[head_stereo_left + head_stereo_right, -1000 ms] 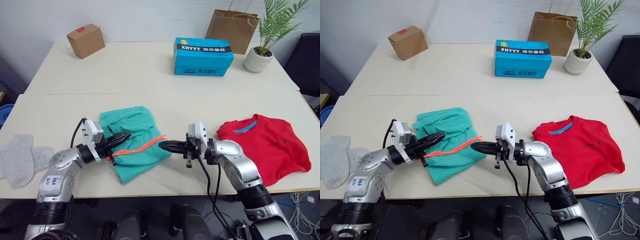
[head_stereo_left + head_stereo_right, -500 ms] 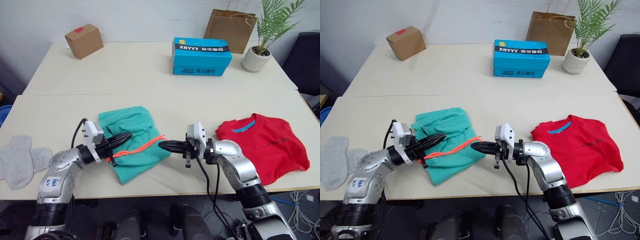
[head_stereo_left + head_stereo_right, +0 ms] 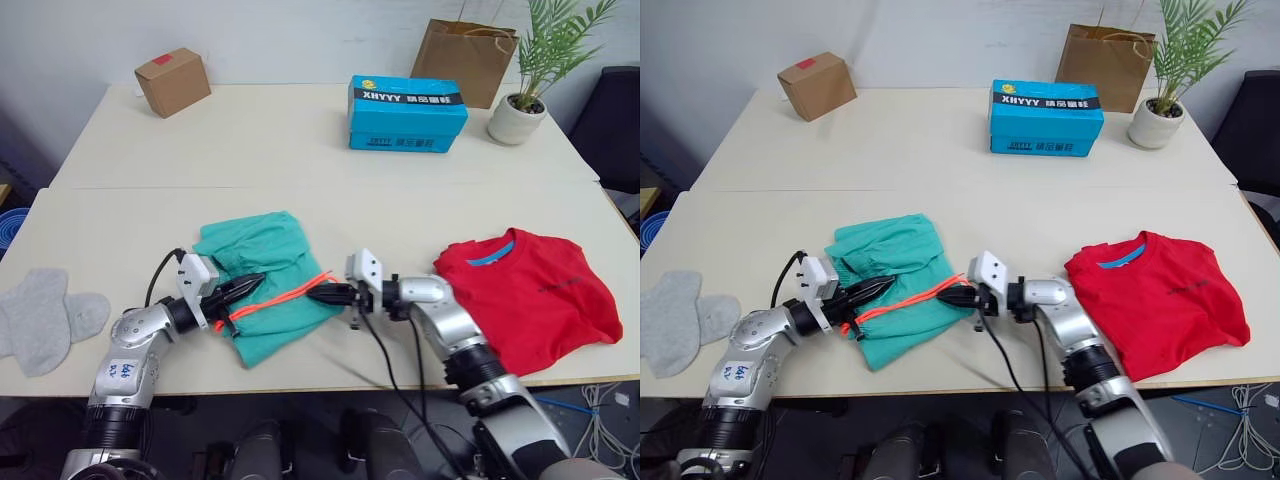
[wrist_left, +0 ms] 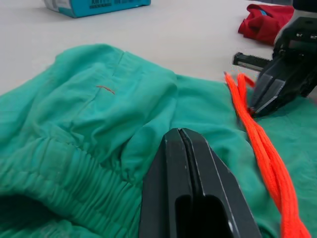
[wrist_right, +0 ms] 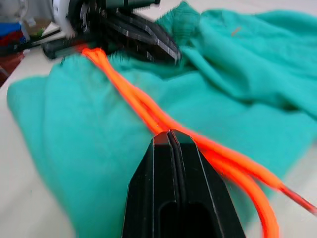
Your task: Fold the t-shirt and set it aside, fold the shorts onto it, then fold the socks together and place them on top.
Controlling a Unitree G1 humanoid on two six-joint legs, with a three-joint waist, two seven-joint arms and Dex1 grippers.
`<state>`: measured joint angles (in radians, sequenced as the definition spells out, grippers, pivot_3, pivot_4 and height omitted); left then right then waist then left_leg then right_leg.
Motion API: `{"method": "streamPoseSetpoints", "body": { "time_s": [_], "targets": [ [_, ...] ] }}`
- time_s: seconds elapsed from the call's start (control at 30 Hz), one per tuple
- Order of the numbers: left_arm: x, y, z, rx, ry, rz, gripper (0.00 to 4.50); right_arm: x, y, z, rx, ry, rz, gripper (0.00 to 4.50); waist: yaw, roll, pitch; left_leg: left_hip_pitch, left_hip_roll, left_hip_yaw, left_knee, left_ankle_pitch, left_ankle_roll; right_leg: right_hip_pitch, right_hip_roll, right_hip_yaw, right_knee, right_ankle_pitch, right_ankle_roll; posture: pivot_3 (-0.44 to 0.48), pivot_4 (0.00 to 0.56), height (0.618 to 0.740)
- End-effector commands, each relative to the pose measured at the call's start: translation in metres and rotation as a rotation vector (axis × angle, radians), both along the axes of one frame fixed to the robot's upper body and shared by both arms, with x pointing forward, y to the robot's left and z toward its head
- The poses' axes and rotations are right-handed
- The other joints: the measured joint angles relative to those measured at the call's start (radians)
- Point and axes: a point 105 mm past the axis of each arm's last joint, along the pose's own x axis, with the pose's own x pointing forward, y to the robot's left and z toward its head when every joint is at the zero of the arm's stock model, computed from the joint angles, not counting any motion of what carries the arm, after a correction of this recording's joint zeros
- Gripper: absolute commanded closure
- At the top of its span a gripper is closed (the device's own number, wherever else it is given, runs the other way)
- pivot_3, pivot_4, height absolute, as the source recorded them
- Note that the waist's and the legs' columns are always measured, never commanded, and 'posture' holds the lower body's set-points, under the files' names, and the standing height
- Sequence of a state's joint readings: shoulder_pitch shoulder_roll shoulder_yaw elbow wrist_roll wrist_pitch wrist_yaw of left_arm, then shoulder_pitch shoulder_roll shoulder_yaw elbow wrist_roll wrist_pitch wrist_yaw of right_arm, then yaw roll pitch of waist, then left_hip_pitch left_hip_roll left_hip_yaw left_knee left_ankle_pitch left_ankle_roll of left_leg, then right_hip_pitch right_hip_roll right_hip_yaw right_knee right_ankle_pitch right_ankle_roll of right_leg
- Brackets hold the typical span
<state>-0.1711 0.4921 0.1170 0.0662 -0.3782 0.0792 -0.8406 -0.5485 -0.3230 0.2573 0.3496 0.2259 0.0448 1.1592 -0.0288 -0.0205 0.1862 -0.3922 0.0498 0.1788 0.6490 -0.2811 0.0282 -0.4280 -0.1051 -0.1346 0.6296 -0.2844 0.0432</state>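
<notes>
The teal shorts [image 3: 262,248] lie crumpled at the table's front middle, their orange-red drawstring [image 3: 283,297] running across them. My left gripper [image 3: 252,284] is shut, its tips resting on the shorts by the gathered waistband [image 4: 64,163]. My right gripper [image 3: 317,294] is shut too, its tips at the shorts' right edge, touching the drawstring [image 5: 148,111]; no fabric shows between its fingers. The red t-shirt [image 3: 532,295] lies folded at the front right. The grey socks [image 3: 45,318] lie side by side at the front left edge.
At the back stand a small cardboard box [image 3: 172,81], a blue box [image 3: 408,112], a brown paper bag [image 3: 470,60] and a potted plant [image 3: 520,115]. A seam [image 3: 130,187] joins the two tabletops.
My right gripper has moved left from beside the shorts onto their right edge at the drawstring. The left arm has dipped a little, tips still on the shorts.
</notes>
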Motion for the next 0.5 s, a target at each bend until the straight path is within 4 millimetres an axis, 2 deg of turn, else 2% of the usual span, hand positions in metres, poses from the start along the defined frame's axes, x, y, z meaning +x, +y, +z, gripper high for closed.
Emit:
{"method": "streamPoseSetpoints", "body": {
  "time_s": [0.03, 0.1, 0.17, 0.27, 0.37, 0.4, 0.47, 0.5],
  "targets": [
    [-0.009, 0.014, 0.019, -0.015, -0.063, 0.017, 4.50, -0.006, -0.025, 0.022, 0.050, 0.106, -0.022, 3.58, -0.001, 0.000, 0.000, 0.000, 0.000, 0.000, 0.000, 0.000, 0.000, 0.000, 0.000, 0.000, 0.000, 0.000, 0.000, 0.000, 0.150, 0.740],
    [-0.026, 0.011, 0.030, -0.052, -0.033, -0.059, 4.50, -0.011, -0.033, 0.040, 0.094, 0.235, -0.024, 2.99, -0.009, 0.000, 0.000, 0.000, 0.001, -0.001, -0.001, 0.000, 0.000, 0.000, 0.000, 0.000, 0.000, 0.000, 0.000, 0.000, 0.150, 0.740],
    [-0.039, 0.008, 0.035, -0.019, -0.016, -0.119, 4.50, -0.009, -0.036, 0.051, 0.081, 0.335, -0.042, 2.27, -0.015, 0.001, 0.001, 0.000, 0.001, -0.001, -0.002, 0.000, -0.001, -0.001, 0.000, 0.000, 0.000, 0.000, -0.001, 0.000, 0.150, 0.740],
    [-0.053, 0.005, 0.042, 0.005, -0.009, -0.159, 4.50, 0.004, -0.036, 0.048, -0.035, 0.535, -0.152, 1.20, -0.024, 0.002, 0.001, 0.002, 0.002, -0.001, -0.001, -0.001, -0.001, -0.001, 0.000, 0.000, 0.002, -0.001, -0.002, 0.000, 0.150, 0.740],
    [-0.065, 0.002, 0.046, 0.035, -0.010, -0.188, 4.50, 0.019, -0.027, 0.046, -0.067, 0.583, -0.177, 0.19, -0.022, 0.002, 0.001, 0.001, 0.001, -0.002, -0.002, -0.005, -0.004, -0.001, -0.001, -0.001, 0.002, -0.002, -0.005, 0.000, 0.150, 0.740],
    [-0.068, 0.002, 0.046, 0.041, -0.009, -0.190, 4.50, 0.024, -0.023, 0.043, -0.076, 0.594, -0.181, 0.02, -0.023, 0.002, 0.001, 0.001, 0.001, -0.002, -0.002, -0.005, -0.004, -0.001, -0.001, -0.001, 0.002, -0.003, -0.005, 0.000, 0.150, 0.740],
    [-0.071, 0.006, 0.049, 0.032, -0.017, -0.165, 4.50, 0.033, -0.013, 0.035, -0.103, 0.602, -0.190, 0.02, -0.025, 0.002, 0.001, 0.001, 0.001, -0.002, -0.002, -0.004, -0.005, -0.001, -0.001, -0.002, 0.002, -0.003, -0.005, 0.000, 0.150, 0.740],
    [-0.074, 0.008, 0.050, 0.017, -0.001, -0.157, 4.32, 0.037, -0.007, 0.031, -0.114, 0.605, -0.198, 0.00, -0.028, 0.002, 0.001, 0.001, 0.001, -0.002, -0.002, 0.000, -0.004, -0.001, 0.000, -0.002, 0.002, -0.003, -0.005, 0.000, 0.150, 0.740]
  ]
}}
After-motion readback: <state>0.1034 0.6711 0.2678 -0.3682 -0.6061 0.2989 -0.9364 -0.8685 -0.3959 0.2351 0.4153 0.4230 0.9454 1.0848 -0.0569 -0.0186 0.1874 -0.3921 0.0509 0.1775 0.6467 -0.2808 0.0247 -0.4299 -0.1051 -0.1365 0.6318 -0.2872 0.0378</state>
